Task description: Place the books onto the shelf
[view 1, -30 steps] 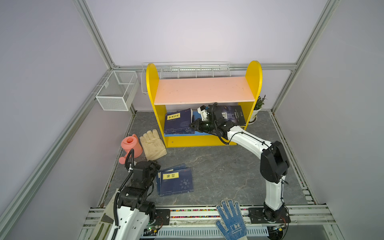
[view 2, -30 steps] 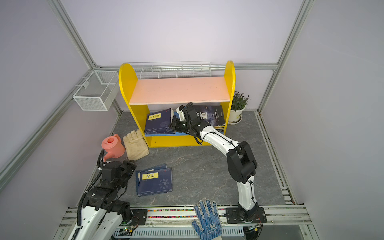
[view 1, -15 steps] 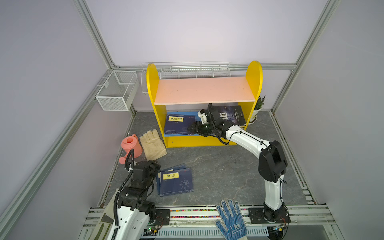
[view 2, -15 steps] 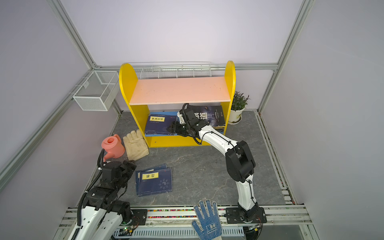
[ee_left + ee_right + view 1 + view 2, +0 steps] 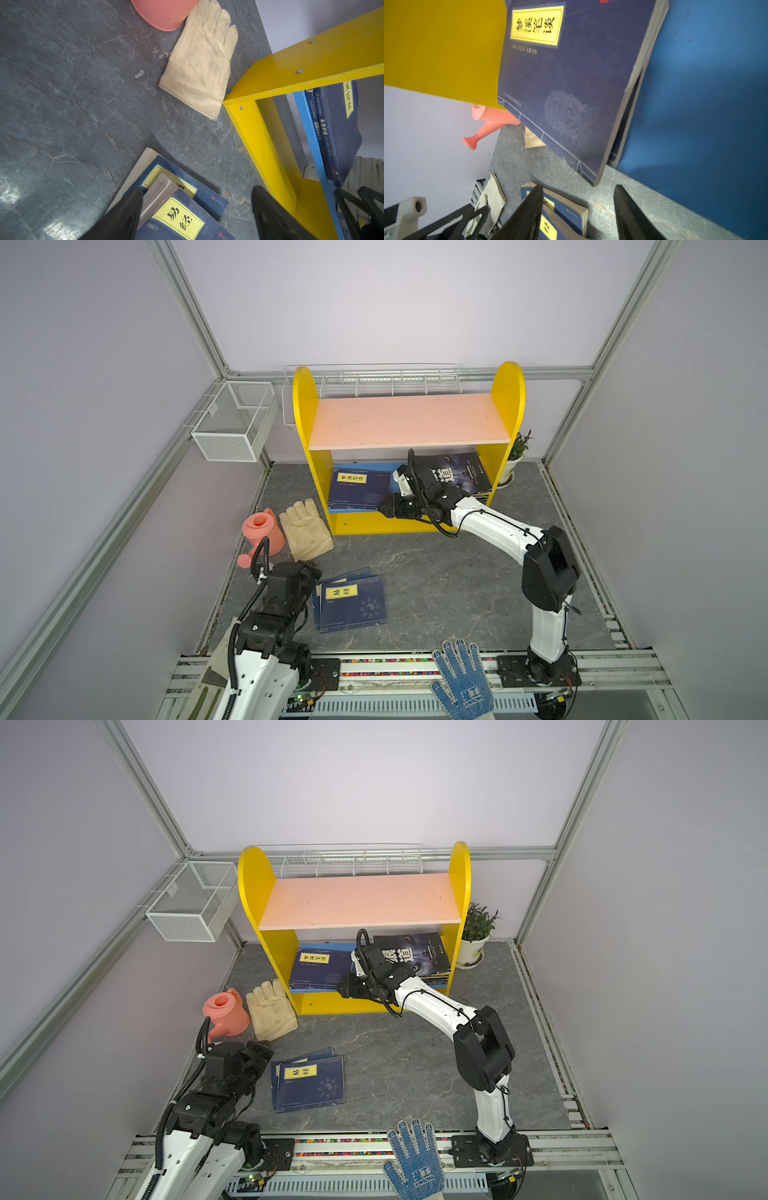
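Note:
The shelf [image 5: 409, 418] [image 5: 357, 898] stands at the back, with yellow sides, a pink upper board and a blue lower board [image 5: 706, 104]. On the lower board lie a navy book with a yellow label [image 5: 357, 489] [image 5: 560, 83] and a dark book with a large character [image 5: 457, 475]. My right gripper [image 5: 384, 506] [image 5: 579, 187] is open and empty, just off the navy book's front corner. A small stack of navy books [image 5: 353, 605] [image 5: 178, 218] lies on the floor. My left gripper [image 5: 309, 572] [image 5: 197, 189] hangs open over the stack's left edge, holding nothing.
A pink watering can [image 5: 262, 531] and a beige glove [image 5: 305, 529] lie left of the shelf. A blue dotted glove [image 5: 461, 680] rests on the front rail. A white mesh basket [image 5: 232, 420] hangs on the left wall. A potted plant [image 5: 517, 452] stands right of the shelf.
My right gripper has opened and let go of the navy book, which has dropped from tilted to flat on the lower board. The gripper has drawn back toward the shelf's front. The left arm has not moved.

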`<state>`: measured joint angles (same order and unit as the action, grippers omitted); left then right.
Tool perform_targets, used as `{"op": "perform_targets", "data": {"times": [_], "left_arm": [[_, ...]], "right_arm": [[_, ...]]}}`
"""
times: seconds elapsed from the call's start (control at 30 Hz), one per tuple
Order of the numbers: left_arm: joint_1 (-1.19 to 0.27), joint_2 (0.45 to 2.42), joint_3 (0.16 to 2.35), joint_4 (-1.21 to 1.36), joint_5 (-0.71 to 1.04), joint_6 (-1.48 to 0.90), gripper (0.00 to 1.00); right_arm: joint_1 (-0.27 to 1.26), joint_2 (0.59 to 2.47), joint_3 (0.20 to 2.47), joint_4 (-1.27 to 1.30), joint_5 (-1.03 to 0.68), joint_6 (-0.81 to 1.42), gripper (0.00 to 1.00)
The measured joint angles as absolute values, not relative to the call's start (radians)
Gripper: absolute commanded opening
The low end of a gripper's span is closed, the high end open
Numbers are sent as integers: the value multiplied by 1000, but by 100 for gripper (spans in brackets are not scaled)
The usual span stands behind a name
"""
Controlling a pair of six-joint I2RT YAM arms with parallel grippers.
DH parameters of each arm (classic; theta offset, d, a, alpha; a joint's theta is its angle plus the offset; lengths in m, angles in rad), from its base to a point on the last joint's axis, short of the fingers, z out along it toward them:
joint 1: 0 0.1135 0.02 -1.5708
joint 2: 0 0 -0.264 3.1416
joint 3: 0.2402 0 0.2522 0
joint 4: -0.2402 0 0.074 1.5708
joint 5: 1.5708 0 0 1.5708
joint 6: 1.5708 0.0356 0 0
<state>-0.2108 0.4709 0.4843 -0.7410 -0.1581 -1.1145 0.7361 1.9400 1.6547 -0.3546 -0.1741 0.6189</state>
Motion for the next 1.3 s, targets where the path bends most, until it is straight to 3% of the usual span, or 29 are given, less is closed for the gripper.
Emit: {"op": "perform_targets", "data": {"times": [0.13, 0.23, 1.3], "left_arm": [[-211, 479, 484, -738, -157, -1114, 83], [-211, 488, 484, -735, -157, -1114, 83], [-211, 495, 484, -732, -157, -1115, 83]], "right_arm": [[748, 1923, 1653, -367, -161, 591, 30], [751, 1923, 1653, -377, -160, 575, 24], [754, 2094, 1885, -527, -149, 516, 21]]}}
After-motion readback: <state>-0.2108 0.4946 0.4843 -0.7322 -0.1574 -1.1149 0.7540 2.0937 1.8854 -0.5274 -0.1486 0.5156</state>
